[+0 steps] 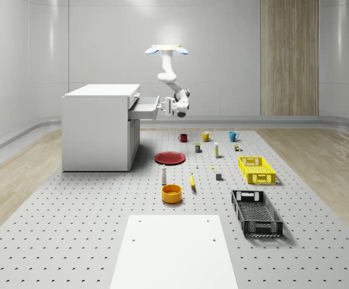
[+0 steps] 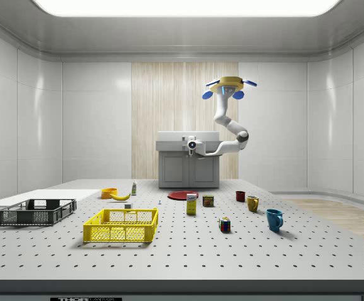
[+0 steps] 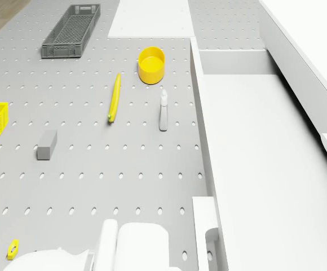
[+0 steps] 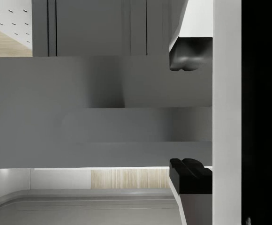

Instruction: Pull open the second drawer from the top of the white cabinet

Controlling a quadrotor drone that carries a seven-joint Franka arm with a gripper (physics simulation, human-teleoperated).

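The white cabinet [image 1: 99, 129] stands on the perforated desk [image 1: 72, 241] at the whole-scene view's left, and one drawer [image 1: 143, 106] near its top juts out toward that view's right, already drawn some way clear of the cabinet front. The drone [image 1: 168, 50] hovers in the air just off the drawer's open end, over the desk beside the cabinet, with the arm bent down and back so that the gripper [image 1: 165, 106] meets the drawer's front edge. In the wrist view the two fingers [image 4: 186, 58] stand apart, one on each side of the drawer's grey front; whether they press on it I cannot tell. The drawer's long front runs across the fingers' line, and its travel lies straight away from the cabinet, toward the whole-scene view's right, so any further pull should follow that line without twisting the front
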